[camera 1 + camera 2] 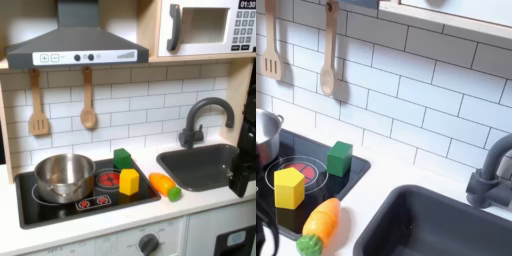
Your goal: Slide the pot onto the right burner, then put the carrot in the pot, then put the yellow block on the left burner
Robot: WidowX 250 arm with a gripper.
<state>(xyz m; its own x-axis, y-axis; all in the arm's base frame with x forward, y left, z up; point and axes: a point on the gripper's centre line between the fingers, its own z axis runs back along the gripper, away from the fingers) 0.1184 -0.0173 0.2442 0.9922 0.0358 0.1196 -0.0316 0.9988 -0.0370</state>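
The steel pot (65,175) (263,133) sits on the left burner of the black cooktop (40,208). The right burner (106,181) (308,168) shows its red rings. The yellow block (129,181) (289,187) rests on that burner's near right edge. Off the cooktop, the carrot (165,186) (319,224) lies on the white counter, between cooktop and sink. My gripper (243,172) is a dark shape at the first exterior view's right edge, over the sink's right side and far from all of these. Its fingers are not clear.
A green block (122,158) (339,158) stands at the cooktop's back right corner. A dark sink (200,165) (436,225) with a faucet (205,115) (491,175) lies right of the carrot. A wooden spatula (38,105) and spoon (88,100) hang on the tiled wall.
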